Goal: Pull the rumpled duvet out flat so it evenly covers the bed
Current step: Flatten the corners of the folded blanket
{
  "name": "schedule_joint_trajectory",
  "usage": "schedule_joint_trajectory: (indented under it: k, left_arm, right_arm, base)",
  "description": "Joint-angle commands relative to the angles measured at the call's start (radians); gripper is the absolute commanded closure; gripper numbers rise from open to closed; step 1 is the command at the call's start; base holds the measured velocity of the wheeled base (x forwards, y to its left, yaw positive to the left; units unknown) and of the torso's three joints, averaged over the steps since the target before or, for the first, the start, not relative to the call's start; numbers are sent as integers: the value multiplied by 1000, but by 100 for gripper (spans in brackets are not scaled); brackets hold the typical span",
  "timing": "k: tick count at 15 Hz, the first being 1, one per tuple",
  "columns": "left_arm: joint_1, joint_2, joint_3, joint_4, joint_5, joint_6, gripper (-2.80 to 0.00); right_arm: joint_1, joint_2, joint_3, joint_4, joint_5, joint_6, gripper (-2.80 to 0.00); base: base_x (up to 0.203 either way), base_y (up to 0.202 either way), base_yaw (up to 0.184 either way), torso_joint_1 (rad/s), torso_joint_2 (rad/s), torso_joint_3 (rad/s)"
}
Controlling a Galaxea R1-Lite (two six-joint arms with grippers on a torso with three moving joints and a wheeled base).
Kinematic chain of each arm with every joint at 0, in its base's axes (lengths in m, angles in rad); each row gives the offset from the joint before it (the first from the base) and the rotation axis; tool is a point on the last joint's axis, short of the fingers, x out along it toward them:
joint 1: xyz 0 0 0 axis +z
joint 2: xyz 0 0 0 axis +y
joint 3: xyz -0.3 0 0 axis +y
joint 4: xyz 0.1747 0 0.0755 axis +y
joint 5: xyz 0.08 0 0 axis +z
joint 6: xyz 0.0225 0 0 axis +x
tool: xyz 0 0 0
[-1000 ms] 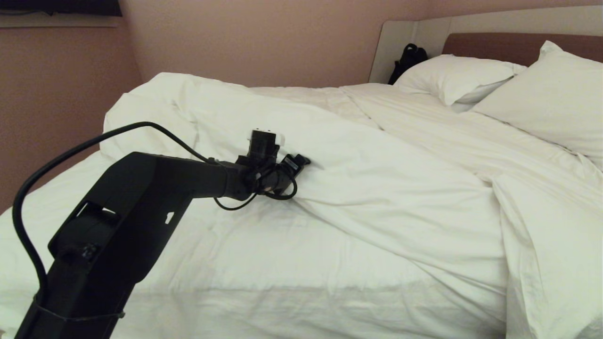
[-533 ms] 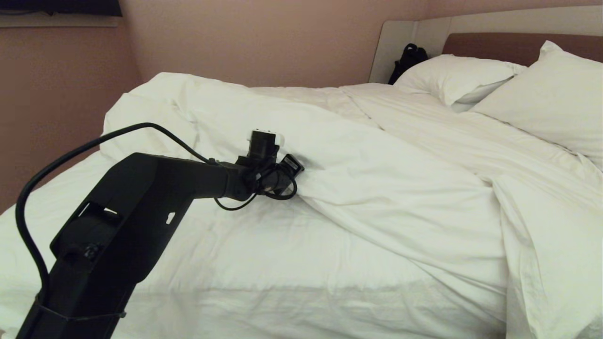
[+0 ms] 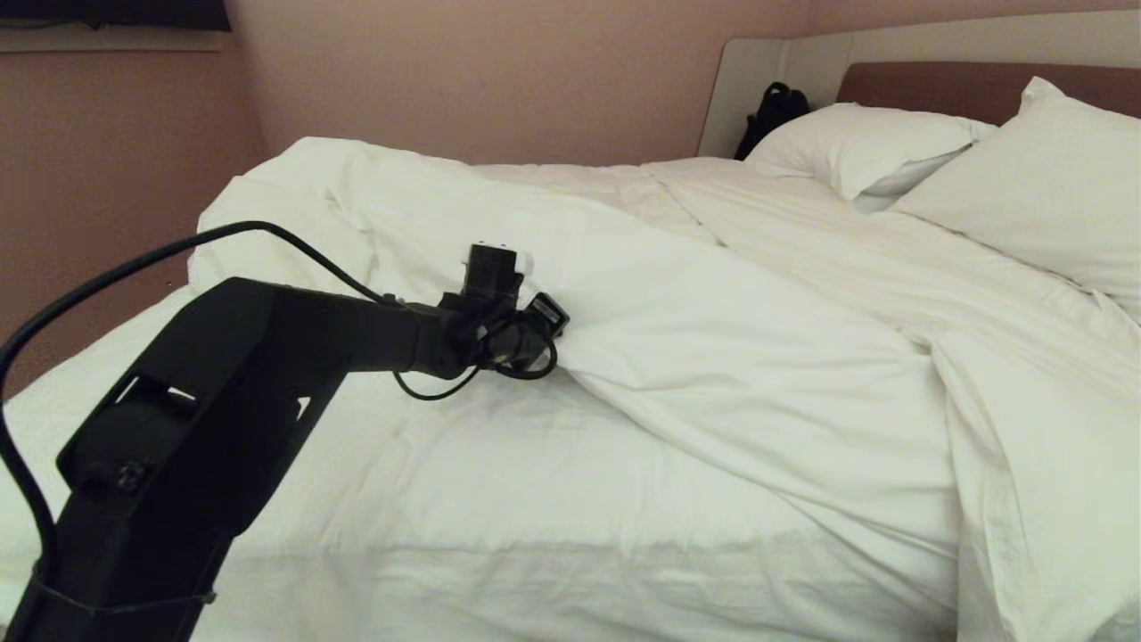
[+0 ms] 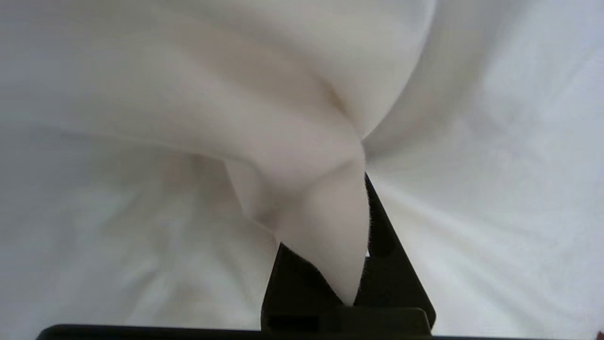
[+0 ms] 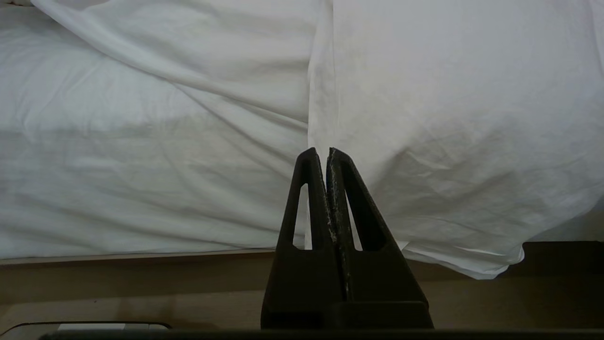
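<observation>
The white duvet (image 3: 713, 357) lies rumpled across the bed (image 3: 446, 499), bunched toward the far left side, and its near edge runs diagonally over the sheet. My left gripper (image 3: 551, 323) reaches over the sheet to that edge. In the left wrist view the left gripper (image 4: 325, 212) is shut on a pinched fold of duvet (image 4: 264, 94), and cloth fills the space between the dark fingers (image 4: 292, 278). My right gripper (image 5: 321, 151) is shut and holds nothing. It sits low beside the bed, facing the duvet (image 5: 448, 118) where it hangs over the side.
Two white pillows (image 3: 865, 147) (image 3: 1052, 178) lean at the headboard (image 3: 936, 85). A black bag (image 3: 771, 111) sits behind them. The pink wall (image 3: 116, 178) runs close along the bed's far left side. The platform base (image 5: 141, 274) shows under the mattress.
The left gripper has shut on the duvet's edge fold. The arm has barely moved, and the fold has not yet been pulled back.
</observation>
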Motion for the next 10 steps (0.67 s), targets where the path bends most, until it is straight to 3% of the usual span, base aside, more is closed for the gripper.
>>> schedule_joint_trajectory:
  k: [1, 10]
  left_arm:
    - [-1, -81, 75, -2, -1, -2, 0]
    - [-24, -530, 498, -17, -4, 38, 0]
  right_arm:
    - [0, 0, 0, 0, 0, -1, 0]
    - [1, 0, 0, 0, 0, -1, 0]
  base:
    - [0, 0, 0, 0, 0, 0]
    - [0, 0, 0, 0, 0, 0]
